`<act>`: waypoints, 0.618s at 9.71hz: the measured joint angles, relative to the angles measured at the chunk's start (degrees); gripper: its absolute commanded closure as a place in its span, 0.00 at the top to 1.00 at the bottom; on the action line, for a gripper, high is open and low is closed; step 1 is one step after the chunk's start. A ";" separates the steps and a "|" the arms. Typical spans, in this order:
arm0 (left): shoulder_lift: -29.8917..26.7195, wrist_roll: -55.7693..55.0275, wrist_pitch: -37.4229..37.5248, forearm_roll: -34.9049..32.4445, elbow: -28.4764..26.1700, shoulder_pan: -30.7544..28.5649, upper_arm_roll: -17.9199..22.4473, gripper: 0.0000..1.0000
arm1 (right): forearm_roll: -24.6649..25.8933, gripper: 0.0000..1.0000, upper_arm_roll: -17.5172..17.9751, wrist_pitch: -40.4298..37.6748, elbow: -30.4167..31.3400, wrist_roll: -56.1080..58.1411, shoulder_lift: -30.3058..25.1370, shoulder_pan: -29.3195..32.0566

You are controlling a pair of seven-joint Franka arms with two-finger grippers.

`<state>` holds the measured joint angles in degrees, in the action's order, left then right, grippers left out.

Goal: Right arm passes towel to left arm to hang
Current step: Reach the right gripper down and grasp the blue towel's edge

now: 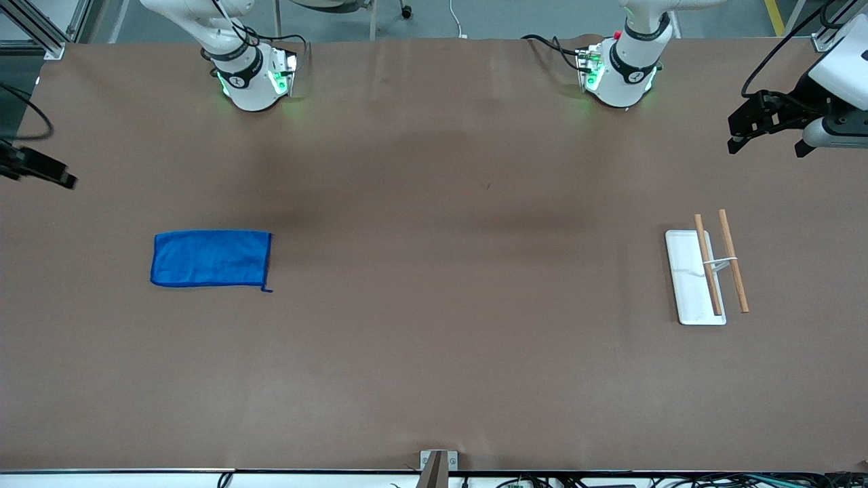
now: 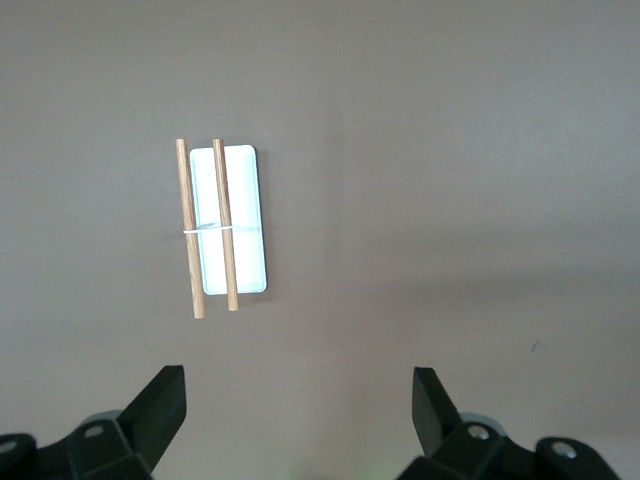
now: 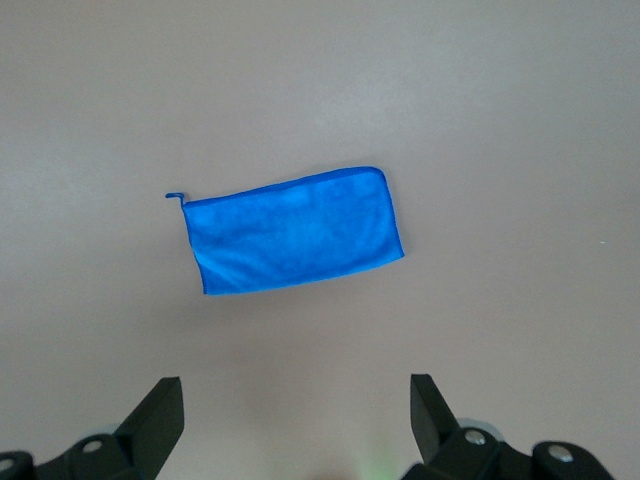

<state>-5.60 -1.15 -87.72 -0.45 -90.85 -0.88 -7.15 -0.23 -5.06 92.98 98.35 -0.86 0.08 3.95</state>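
Note:
The blue towel (image 1: 210,259) lies flat on the brown table toward the right arm's end, with a small loop (image 1: 267,290) at one corner. It also shows in the right wrist view (image 3: 295,230). My right gripper (image 3: 296,405) is open and empty, high over the table near the towel, at the edge of the front view (image 1: 42,169). My left gripper (image 1: 766,144) is open and empty, high over the left arm's end; it shows in its own wrist view (image 2: 298,400). A white tray (image 1: 685,271) carries a rack of two wooden rods (image 1: 734,261).
The tray (image 2: 248,200) and its rods (image 2: 189,230), joined by a thin white wire, lie toward the left arm's end of the table. The two arm bases (image 1: 247,81) stand along the table edge farthest from the front camera. A small bracket (image 1: 437,464) sits at the nearest edge.

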 measured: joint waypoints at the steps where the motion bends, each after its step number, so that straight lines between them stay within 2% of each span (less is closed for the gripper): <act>1: 0.13 0.02 0.02 0.00 0.12 0.00 -0.01 1.00 | 0.34 1.00 0.02 7.02 6.26 0.11 0.94 -1.24; 4: 1.24 0.06 0.02 0.00 1.34 -0.01 -0.01 1.00 | 1.38 1.00 0.09 33.65 27.06 0.11 3.71 -3.42; 6: 1.66 0.06 0.03 0.00 1.76 -0.01 -0.03 1.00 | 1.65 1.00 -0.03 49.12 36.36 1.27 7.31 -3.39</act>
<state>-3.94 -1.09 -87.69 -0.45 -89.09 -0.89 -7.18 1.42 -5.09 142.10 134.71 0.41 7.39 0.55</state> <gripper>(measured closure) 0.000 0.000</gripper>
